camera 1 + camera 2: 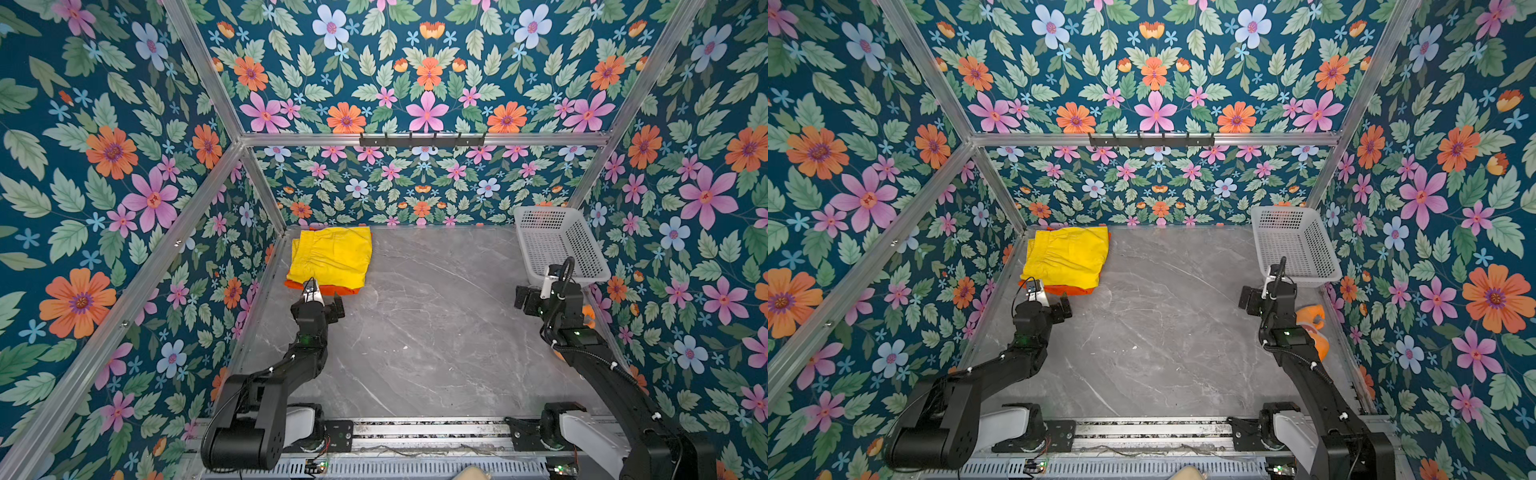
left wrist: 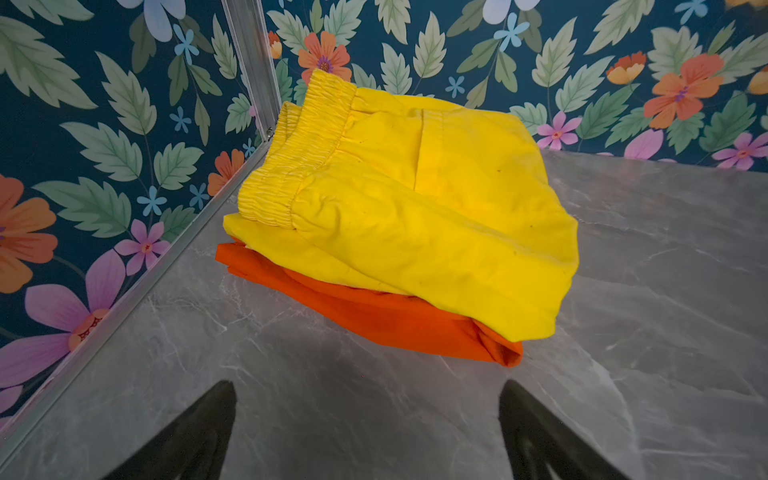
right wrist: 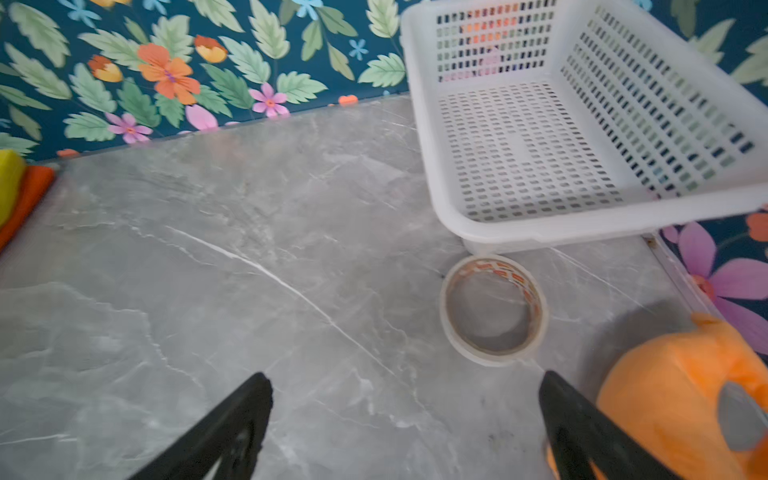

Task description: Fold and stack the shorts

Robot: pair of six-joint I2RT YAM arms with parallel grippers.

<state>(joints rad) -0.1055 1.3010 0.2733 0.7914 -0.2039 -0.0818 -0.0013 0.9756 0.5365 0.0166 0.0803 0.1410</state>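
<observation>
Folded yellow shorts point(image 1: 332, 255) lie atop the orange shorts point(image 2: 374, 316) in the far left corner of the bench point(image 1: 436, 324). The left hand point(image 2: 368, 388) and right hand point(image 3: 405, 378) gape wide, empty. Best finish, likely: draw the left hand straight back, clear of the orange hem.

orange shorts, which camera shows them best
The left wrist view: the orange shorts lie close up under the yellow shorts, their near folded edge and one corner plain. Both top views show only a thin orange strip beneath the yellow pair. The right wrist view catches just a small blurred sliver.
</observation>
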